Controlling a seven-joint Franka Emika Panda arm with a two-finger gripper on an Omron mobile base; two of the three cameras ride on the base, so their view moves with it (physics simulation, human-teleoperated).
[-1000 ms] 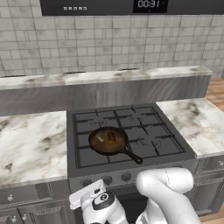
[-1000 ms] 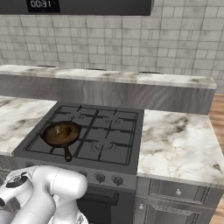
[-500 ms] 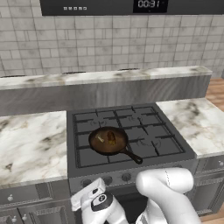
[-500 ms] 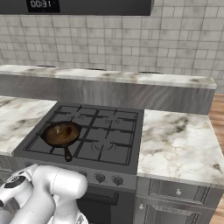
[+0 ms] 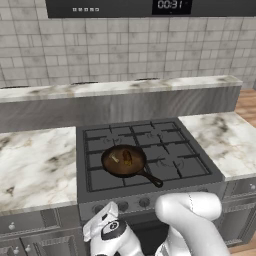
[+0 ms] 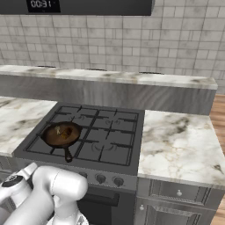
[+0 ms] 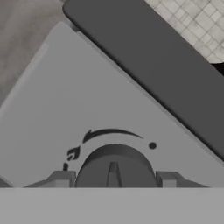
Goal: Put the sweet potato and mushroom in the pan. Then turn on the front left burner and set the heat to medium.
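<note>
One pan sits on the stove, over the front left burner of the four grated burners, its straight black handle pointing toward the stove's front edge and a little to the right. Inside it lie two small things: the reddish-brown sweet potato near the middle and, just beside it on its left, the paler mushroom; from the right base view the same pair shows as an orange-brown lump and a pale speck, too small to make out any shape. Two knobs are plain on the front panel in the right base view, and the arm's white body covers the left end of that row. The hand view looks straight at one dark round knob with a ridge down its middle, a curved mark and a dot printed above it on the grey panel; the knob's lower half is cut off. The two finger tips stand one on each side of the knob, so the jaws are spread around it, and whether the tips touch it cannot be told. The marble bench flanks the stove on both sides.
</note>
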